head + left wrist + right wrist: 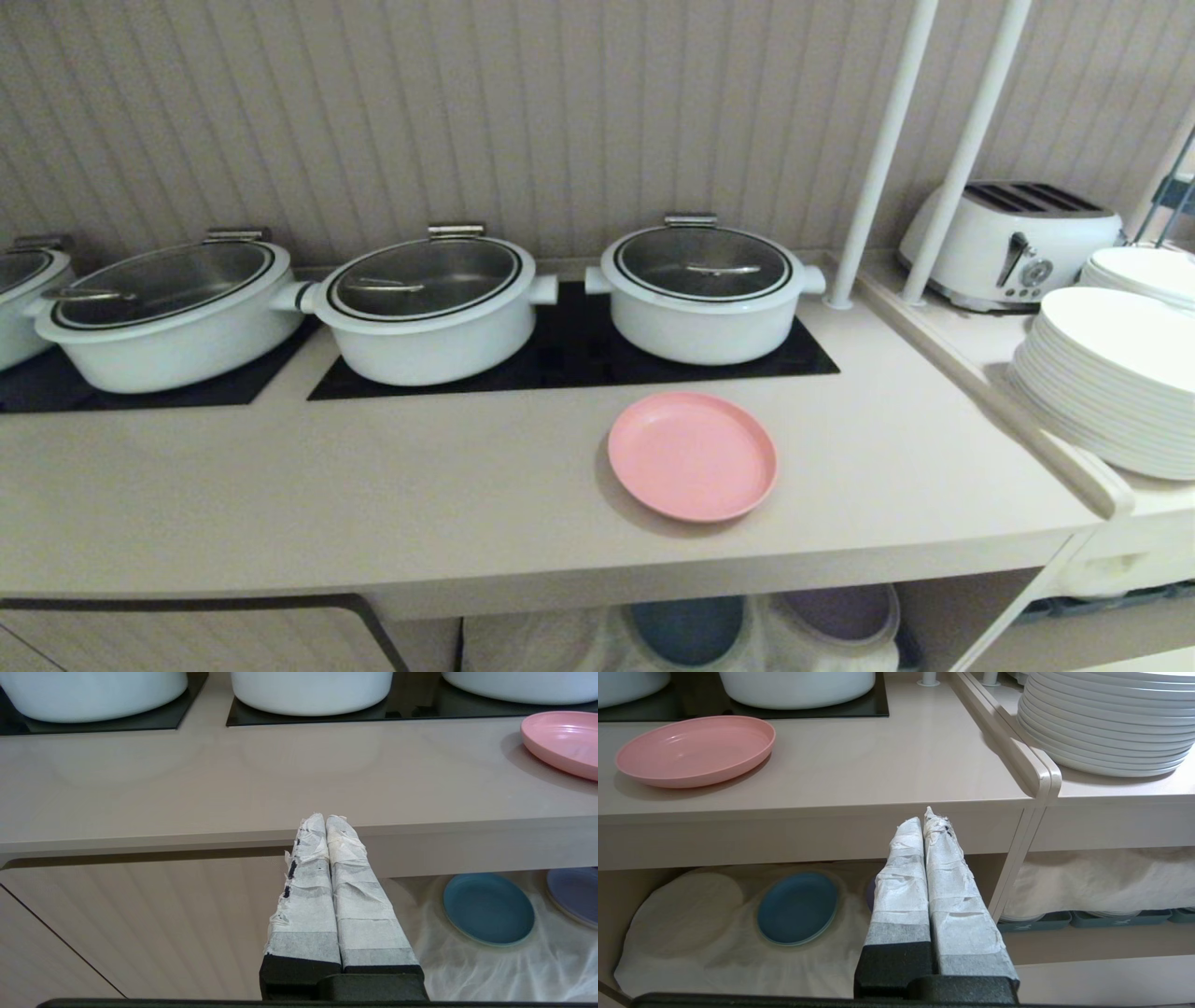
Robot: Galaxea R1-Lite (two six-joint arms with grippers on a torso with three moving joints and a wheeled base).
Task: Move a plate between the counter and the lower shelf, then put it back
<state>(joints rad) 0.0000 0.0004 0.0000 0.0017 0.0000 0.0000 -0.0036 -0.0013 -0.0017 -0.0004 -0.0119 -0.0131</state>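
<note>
The pink plate (696,751) lies on the counter (878,770) above and left of the right gripper (927,816), the nearer arm, whose jaws are pressed together, empty.

Soft, even indoor light; faint shadow under the plate (692,455); edges slightly warped.

Black-based tools, left tool (326,817) and right tool (924,814), fingers wrapped in frayed white tape.
</note>
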